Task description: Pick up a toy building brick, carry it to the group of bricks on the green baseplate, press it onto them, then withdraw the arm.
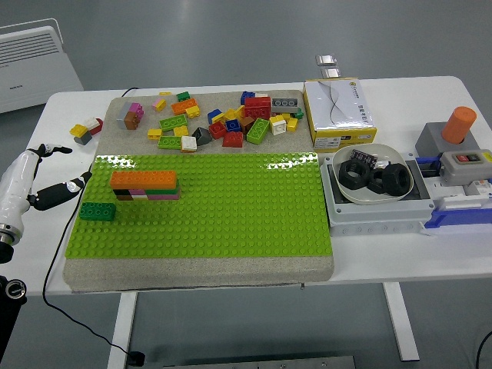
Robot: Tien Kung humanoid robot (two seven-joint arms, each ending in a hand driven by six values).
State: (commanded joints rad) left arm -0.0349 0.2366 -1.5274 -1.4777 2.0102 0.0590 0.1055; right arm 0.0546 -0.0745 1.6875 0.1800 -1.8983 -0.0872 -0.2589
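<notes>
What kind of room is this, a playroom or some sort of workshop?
Probably a robot test lab, not a playroom: a robot's left hand reaches over a white table holding a green baseplate with toy bricks, beside a grey box with an orange button.

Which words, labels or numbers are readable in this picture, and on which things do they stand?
None can be read.
Yellow and white box: print on its top and front edge, too small.
White appliance at far left: a small dark mark, blurred.
Switch box with a red button: no legible label.
</notes>
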